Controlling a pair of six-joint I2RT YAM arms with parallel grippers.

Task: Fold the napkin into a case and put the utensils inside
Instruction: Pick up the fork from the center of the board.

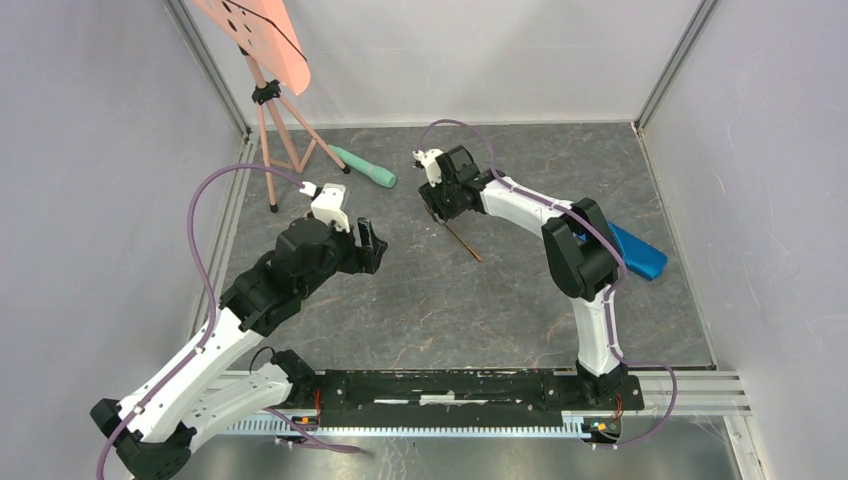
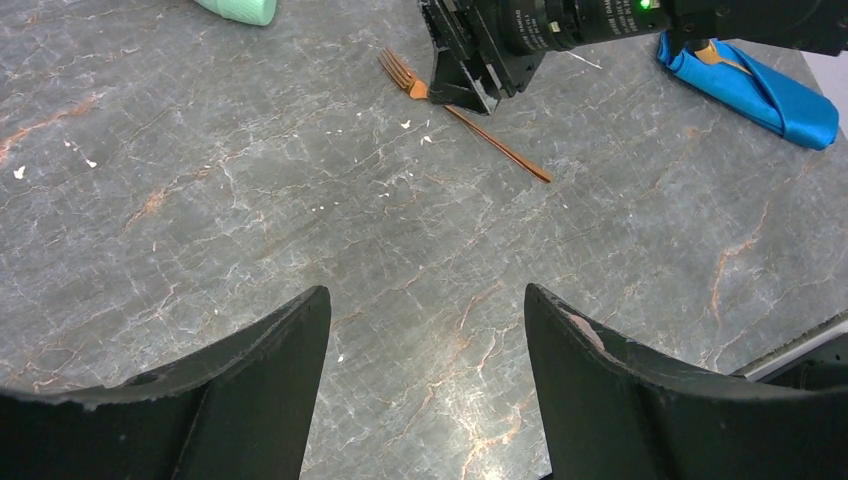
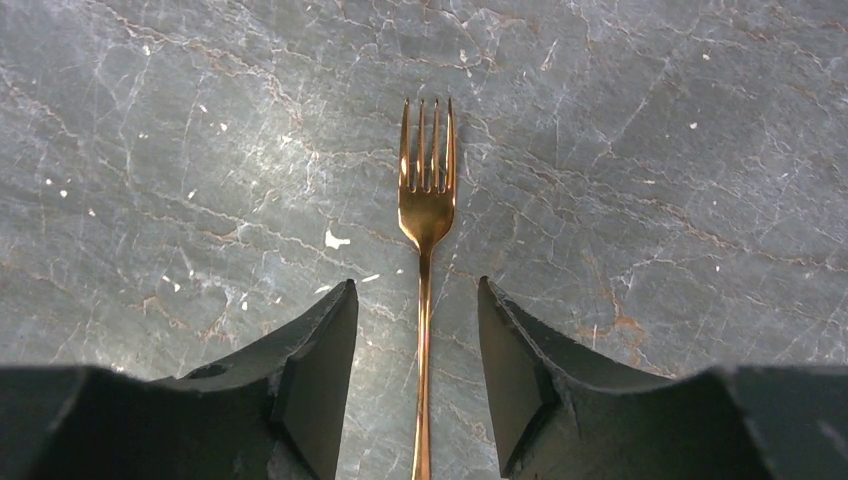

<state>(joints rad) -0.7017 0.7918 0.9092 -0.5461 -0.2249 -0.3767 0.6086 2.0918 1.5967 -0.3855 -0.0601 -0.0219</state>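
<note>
The fork (image 3: 424,215) lies flat on the table (image 1: 450,310), a little past the middle toward 12 o'clock in the overhead view. It is thin copper-gold metal, mirror-bright, with four tines, a slim neck and a long narrow handle running off toward 5 o'clock. The right gripper (image 3: 415,300) hangs over that handle with its fingers spread to either side and the handle centred in the gap, holding nothing. Whether the tips touch the table I cannot tell.

To pick it well, I judge the gripper should go fully down so the pads meet the handle's edges low, then close slowly. Polished metal this thin gives little to bite on and may skid or roll on the hard, stone-patterned top.

The case (image 2: 760,90) sits at 3 o'clock, behind the right arm's elbow — bright blue cloth folded into a narrow, soft, layered packet with a slight sheen. A copper-gold piece (image 2: 715,52) shows at the end nearest the arm, so one utensil seems already in. That mouth looks limp; the fork should slide in along the packet's length.

The left gripper (image 2: 427,300) hovers at 9 o'clock, fingers wide apart and empty, well apart from the fork. A smooth mint-green cylinder (image 1: 365,168) lies at 11 o'clock, near a pink stand (image 1: 275,130).
</note>
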